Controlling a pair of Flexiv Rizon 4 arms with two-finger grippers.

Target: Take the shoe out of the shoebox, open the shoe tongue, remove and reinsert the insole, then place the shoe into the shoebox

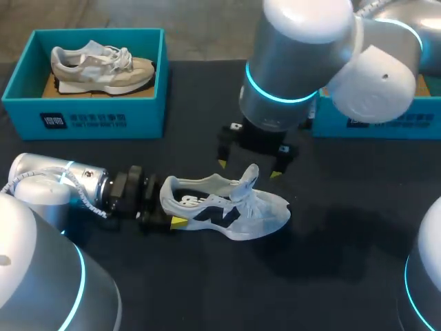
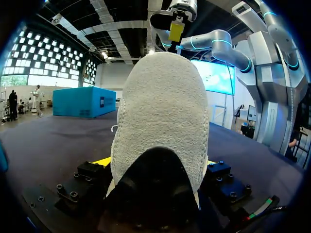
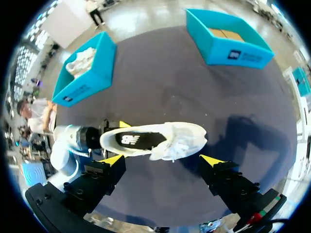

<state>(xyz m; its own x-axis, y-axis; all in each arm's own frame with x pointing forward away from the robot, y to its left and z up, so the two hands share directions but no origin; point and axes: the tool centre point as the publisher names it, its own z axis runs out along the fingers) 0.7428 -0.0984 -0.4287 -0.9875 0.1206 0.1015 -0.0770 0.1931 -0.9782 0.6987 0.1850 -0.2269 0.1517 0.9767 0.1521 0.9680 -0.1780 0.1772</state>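
Two yellow-tipped fingers of the left gripper (image 1: 167,209) pinch the heel of the shoe (image 1: 234,207) from either side, so this claw is closed on it; in the left wrist view the rough pale heel fills the space between the fingers. The right gripper (image 1: 249,169) hangs directly above the shoe's middle with its fingers spread wide, one tip to each side of the shoe's length and neither touching it.

The shoe stands on its sole on the dark table (image 1: 331,276), heel toward the left arm. It is a pale grey trainer with a fuzzy upper and a dark marking on its side. Its white laces (image 3: 177,145) are loose, and the tongue (image 1: 249,178) sticks up toward the right gripper. A dark insole (image 3: 141,141) with a white mark lies inside the opening.

Well beyond the shoe's heel end sits a teal shoebox (image 1: 83,121) with a beige shoe (image 1: 100,67) inside. Well beyond the toe end, partly behind the right arm, sits a second shoebox (image 3: 233,51), also teal, its cardboard floor showing
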